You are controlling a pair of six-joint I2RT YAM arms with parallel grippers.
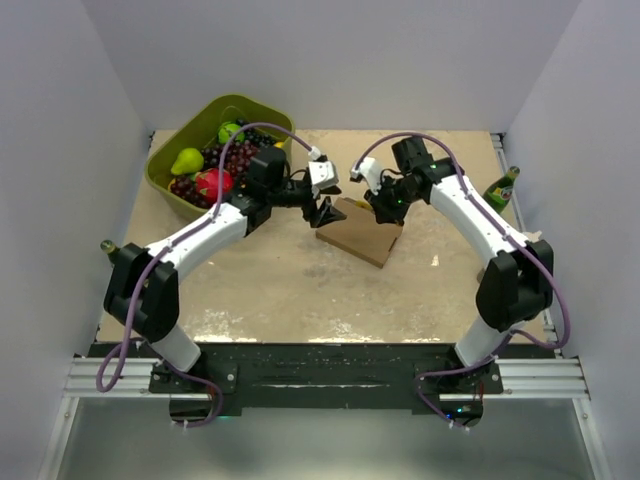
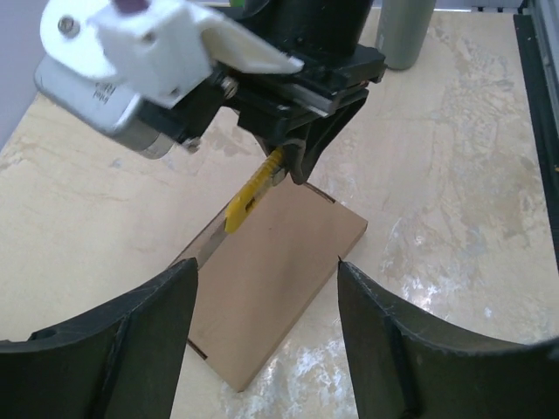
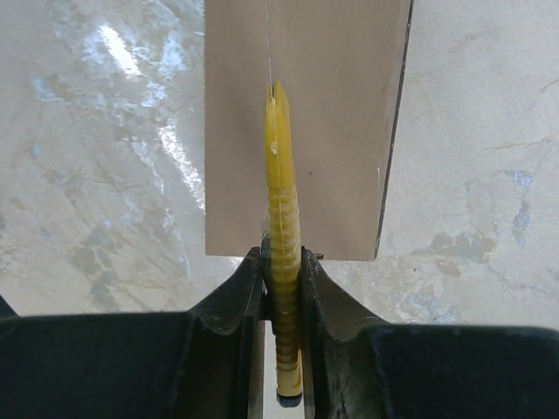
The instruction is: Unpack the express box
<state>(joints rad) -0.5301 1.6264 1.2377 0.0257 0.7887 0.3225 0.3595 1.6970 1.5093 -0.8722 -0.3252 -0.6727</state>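
Observation:
The express box [image 1: 365, 238] is a flat brown cardboard mailer lying closed on the table's middle. It also shows in the left wrist view [image 2: 271, 279] and the right wrist view [image 3: 332, 131]. My right gripper [image 3: 282, 257] is shut on a yellow utility knife [image 3: 279, 175], whose thin blade reaches out over the box's top. In the top view the right gripper [image 1: 383, 208] is at the box's far end. My left gripper [image 2: 266, 271] is open and empty, its jaws wide apart above the box's left part, not touching it. It is also in the top view [image 1: 328, 212].
An olive-green tub [image 1: 163, 165] full of fruit stands at the back left. A green bottle [image 1: 502, 188] stands at the table's right edge. White walls close in the table on three sides.

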